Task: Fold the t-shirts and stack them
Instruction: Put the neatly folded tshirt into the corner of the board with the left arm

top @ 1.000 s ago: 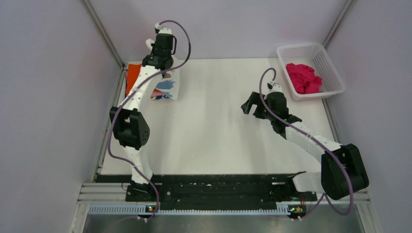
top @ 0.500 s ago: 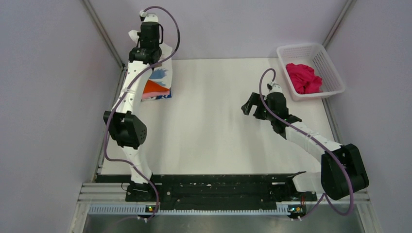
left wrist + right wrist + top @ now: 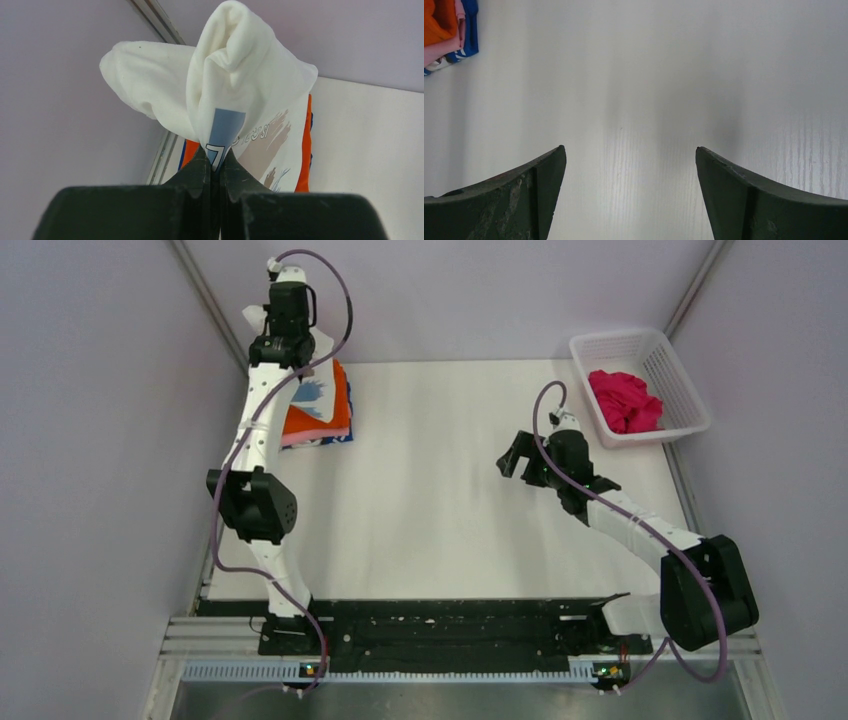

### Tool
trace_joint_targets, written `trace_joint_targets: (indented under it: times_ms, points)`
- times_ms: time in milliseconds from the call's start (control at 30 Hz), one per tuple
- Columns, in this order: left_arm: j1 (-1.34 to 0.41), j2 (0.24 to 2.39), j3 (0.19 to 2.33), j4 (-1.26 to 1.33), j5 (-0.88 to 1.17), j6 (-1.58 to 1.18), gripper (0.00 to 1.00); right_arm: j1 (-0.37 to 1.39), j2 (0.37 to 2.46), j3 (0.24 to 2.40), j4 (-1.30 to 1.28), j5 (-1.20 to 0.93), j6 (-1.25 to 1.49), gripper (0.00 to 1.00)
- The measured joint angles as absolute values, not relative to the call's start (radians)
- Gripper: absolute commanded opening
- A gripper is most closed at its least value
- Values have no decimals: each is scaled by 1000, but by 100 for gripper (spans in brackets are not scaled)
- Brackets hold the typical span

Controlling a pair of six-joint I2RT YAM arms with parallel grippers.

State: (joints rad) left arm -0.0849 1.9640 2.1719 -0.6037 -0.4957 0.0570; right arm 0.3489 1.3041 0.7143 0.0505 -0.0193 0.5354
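Five t-shirts are in sight. One white printed shirt (image 3: 240,65) is bunched up and pinched in the left claw (image 3: 216,160), whose two fingers are pressed together on the cloth at the far left corner. Its loose end hangs down over a stack of three folded shirts, which lies on the surface at the far left: an orange shirt (image 3: 439,20) on top, a pink shirt (image 3: 444,50) under it and a blue shirt (image 3: 470,25) showing at the edge. The fifth, a magenta shirt (image 3: 625,400), lies crumpled in the one white basket (image 3: 685,390) at the far right corner.

There are two arms. The right claw (image 3: 630,150) hovers over the bare middle-right of the surface with its fingers spread wide and nothing between them, well apart from both the stack and the basket.

The surface (image 3: 450,500) is white and matt with faint lengthwise streaks. Pale lilac walls (image 3: 100,440) close it in on the left, far and right sides, with a metal post (image 3: 210,310) at the far left corner. A black rail (image 3: 450,625) runs along the near edge, where the two arm bases are bolted.
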Motion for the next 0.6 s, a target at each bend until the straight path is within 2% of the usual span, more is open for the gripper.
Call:
trace_joint_targets:
  times_ms: [600]
  points:
    - [-73,2104,2294,-607,-364,2,0,349,1312,720,19,16,522,99]
